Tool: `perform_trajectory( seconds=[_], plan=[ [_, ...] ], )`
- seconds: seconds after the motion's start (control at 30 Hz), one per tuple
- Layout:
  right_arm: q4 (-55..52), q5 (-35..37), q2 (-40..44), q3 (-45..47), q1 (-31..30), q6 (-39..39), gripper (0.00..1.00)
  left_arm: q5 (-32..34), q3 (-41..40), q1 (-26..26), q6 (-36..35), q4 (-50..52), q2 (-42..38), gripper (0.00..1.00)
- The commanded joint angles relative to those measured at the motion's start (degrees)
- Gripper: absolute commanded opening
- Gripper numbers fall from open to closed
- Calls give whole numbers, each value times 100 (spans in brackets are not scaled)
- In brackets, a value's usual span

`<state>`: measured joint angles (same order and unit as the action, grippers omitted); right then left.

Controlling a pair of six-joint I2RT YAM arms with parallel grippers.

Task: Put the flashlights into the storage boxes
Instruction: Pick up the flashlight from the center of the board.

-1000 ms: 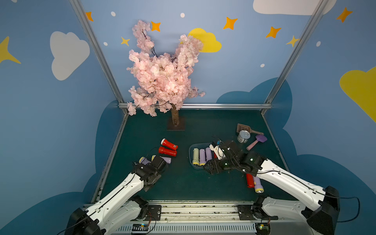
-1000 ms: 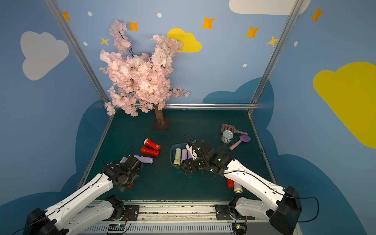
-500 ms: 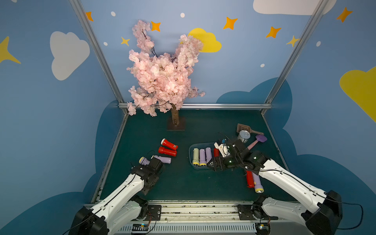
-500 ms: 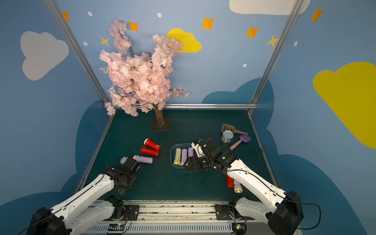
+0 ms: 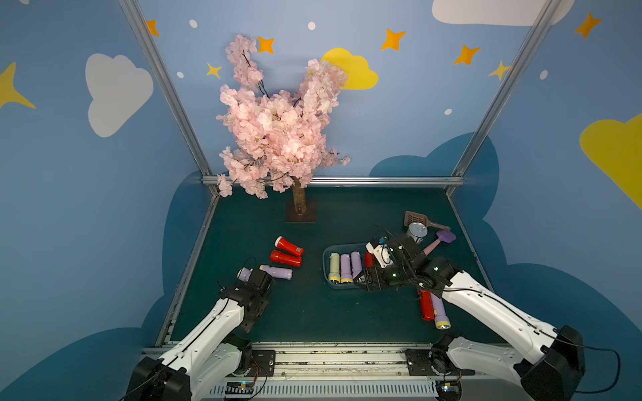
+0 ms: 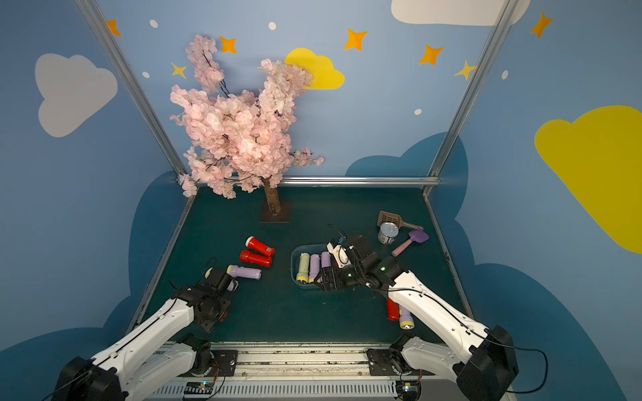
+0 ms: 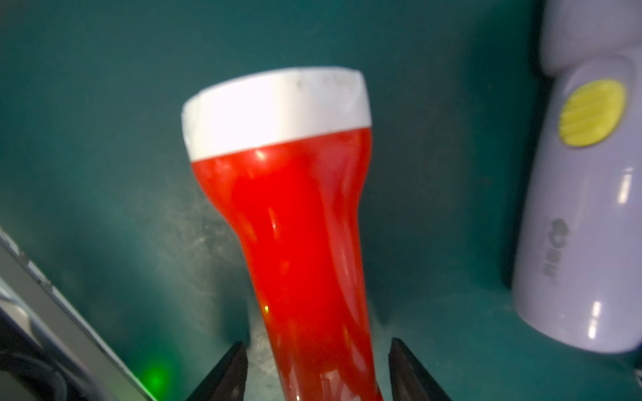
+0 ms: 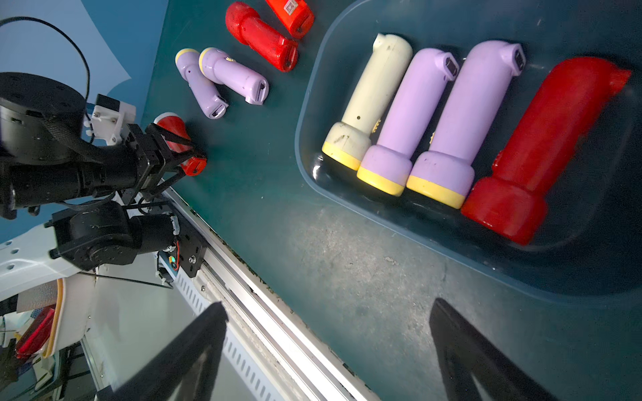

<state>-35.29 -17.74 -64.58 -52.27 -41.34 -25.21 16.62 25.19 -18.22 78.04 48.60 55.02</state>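
Four flashlights lie side by side in the storage box point(image 8: 309, 104), long axes parallel and running near to far: a pale green flashlight point(image 8: 368, 100), two lilac boxed flashlights point(image 8: 410, 114) and a red boxed flashlight point(image 8: 542, 145). All four have their flared heads toward the robot's edge of the tabletop point(image 5: 312, 312). The box sits right of centre in both top views. The left hand point(image 7: 318, 343) is low over the near left part of the tabletop. Its fingers point(image 7: 225, 375) are open around the handle of a red flashlight point(image 7: 295, 225) with a white head. In the left wrist view, that head points straight out past the fingertips. From the right wrist view its axis runs roughly along the front rail, head toward the left wall. The right hand point(image 8: 328, 302) hangs over the box's near edge with its fingers spread wide and nothing between them, its arm covering the box's right end in a top view. Loose on the tabletop left of the box are two red flashlights point(image 5: 286, 252) and two lilac flashlights point(image 5: 276, 272), one just beside the left hand. A red and lilac pair point(image 5: 432, 309) lies partly under the right arm, the yellow head toward the robot. Behind the box stand a silver can point(image 5: 417, 233), a brown scoop point(image 5: 413, 218) and a purple spatula point(image 5: 439, 241). A blossom tree point(image 5: 281, 132) stands at the back.
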Motion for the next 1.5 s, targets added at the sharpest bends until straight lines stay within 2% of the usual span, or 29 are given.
perform_trajectory(
  seconds=[0.0,0.3,0.43,0.7,1.0,1.13,1.27,1.37,1.47],
  plan=[
    [31,-80,7,44,30,68,91,-93,-49,105,-191,-120,27,62],
    [61,-377,-124,-95,24,130,91,-242,-360,134,-162,-259,-318,40],
    [138,-446,-229,-228,-196,144,91,-347,-405,129,-158,-212,-508,31],
    [281,-352,-565,-446,-666,43,91,-613,-273,139,-260,44,-785,23],
    [86,-134,-634,-599,-701,112,92,-848,-159,46,-368,308,-1329,20],
    [58,-125,-670,-620,-714,97,91,-835,52,-224,-316,443,-1414,19],
    [-21,-43,-647,-635,-714,103,91,-530,461,-793,-199,510,-1238,18],
    [-145,84,-644,-653,-709,139,91,-335,798,-1225,-167,335,-817,19],
    [-345,323,-631,-679,-700,165,91,-208,1285,-1675,-264,-18,-67,21]
  ],
)
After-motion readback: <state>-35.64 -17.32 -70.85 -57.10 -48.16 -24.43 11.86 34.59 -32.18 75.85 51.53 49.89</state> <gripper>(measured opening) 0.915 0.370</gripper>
